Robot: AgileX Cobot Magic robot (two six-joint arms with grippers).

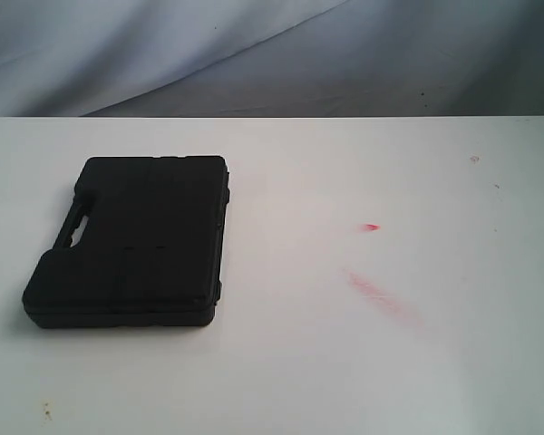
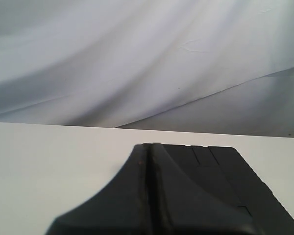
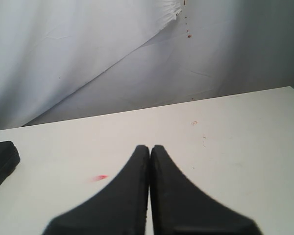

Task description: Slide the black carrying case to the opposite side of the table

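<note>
Just beyond the closed left pincer (image 2: 150, 147) lies the case (image 2: 235, 188).

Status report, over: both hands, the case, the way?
Left hand shut, right hand shut, both empty. Case flat on table, left side. Only red smear in path.

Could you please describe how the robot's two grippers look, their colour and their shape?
The left gripper and the right gripper look alike. Each has two matte black fingers, broad near the camera and curving in to a narrow, rounded tip. No cables, markings or labels show on them. The arms themselves appear in no view.
</note>
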